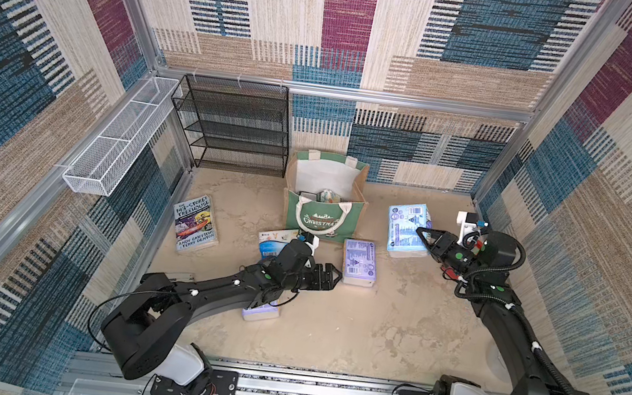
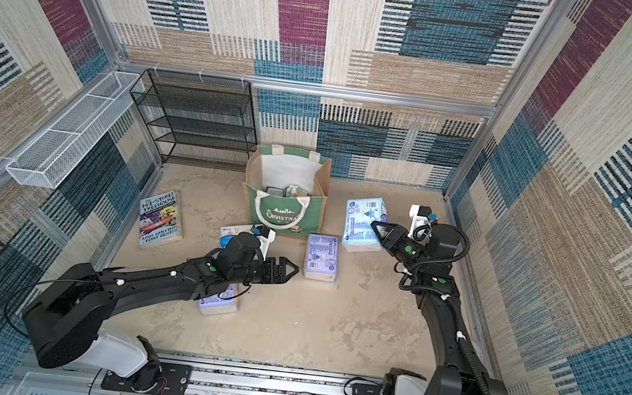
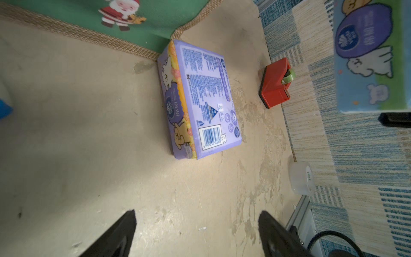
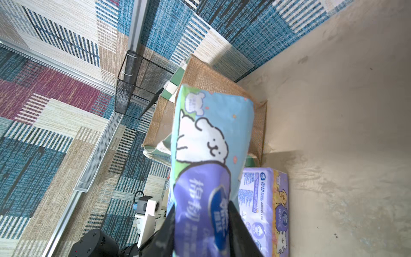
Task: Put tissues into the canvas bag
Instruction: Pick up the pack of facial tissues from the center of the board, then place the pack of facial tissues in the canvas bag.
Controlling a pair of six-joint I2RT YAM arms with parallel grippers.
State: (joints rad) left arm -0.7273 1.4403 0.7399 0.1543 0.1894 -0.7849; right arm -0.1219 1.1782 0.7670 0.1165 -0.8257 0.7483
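The canvas bag [image 1: 359, 209] [image 2: 319, 203] stands open at the back middle, green "Christmas" front toward me, with some packs inside. My right gripper [image 1: 421, 233] [image 4: 201, 222] is shut on a light blue tissue pack [image 1: 404, 230] [image 4: 211, 138] just right of the bag. A lavender pack [image 1: 358, 262] [image 3: 200, 100] lies flat in front of the bag. My left gripper [image 1: 337, 276] [image 3: 198, 213] hovers open and empty just left of it. Another lavender pack [image 1: 260, 313] lies under the left arm. A blue-white pack [image 1: 272, 243] is partly hidden behind the left wrist.
A "Treehouse" book [image 1: 195, 223] lies at the left. A black mesh rack [image 1: 236, 126] stands at the back left beside the bag, with a white wire basket [image 1: 121, 137] on the left wall. A red tape dispenser [image 3: 274, 86] and a tape roll [image 3: 302, 178] sit by the right wall.
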